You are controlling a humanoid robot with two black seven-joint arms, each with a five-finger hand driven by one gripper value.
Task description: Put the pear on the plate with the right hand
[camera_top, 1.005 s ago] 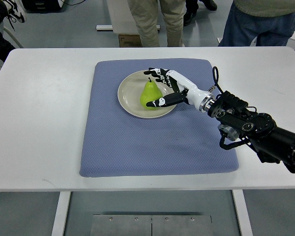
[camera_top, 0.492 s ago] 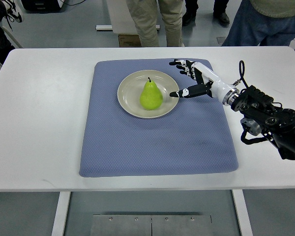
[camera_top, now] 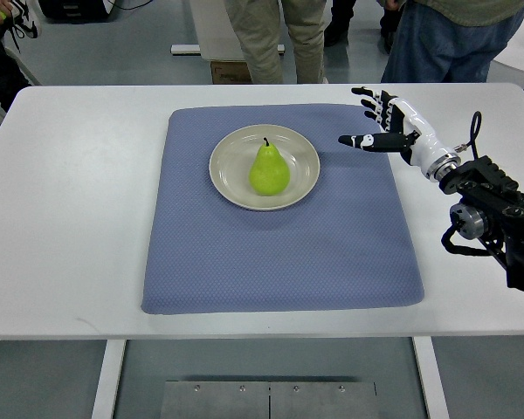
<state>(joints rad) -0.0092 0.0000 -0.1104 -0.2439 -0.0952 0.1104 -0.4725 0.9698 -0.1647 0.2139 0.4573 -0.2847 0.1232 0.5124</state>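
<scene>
A green pear (camera_top: 268, 169) stands upright in the middle of a cream plate (camera_top: 230, 148), which rests on a blue-grey mat (camera_top: 271, 253). My right hand (camera_top: 374, 120) hovers over the mat's upper right corner, well to the right of the plate and apart from it. Its fingers are spread and hold nothing. The black forearm (camera_top: 493, 214) reaches in from the right edge. The left arm does not show.
The mat lies on a white table (camera_top: 70, 192). Three people stand at the table's far side, their legs (camera_top: 279, 39) and jeans (camera_top: 450, 44) visible. Another person's arm (camera_top: 0, 44) shows at the top left corner.
My right hand drew back to the right, off the plate to the mat's corner. The pear stays standing on the plate.
</scene>
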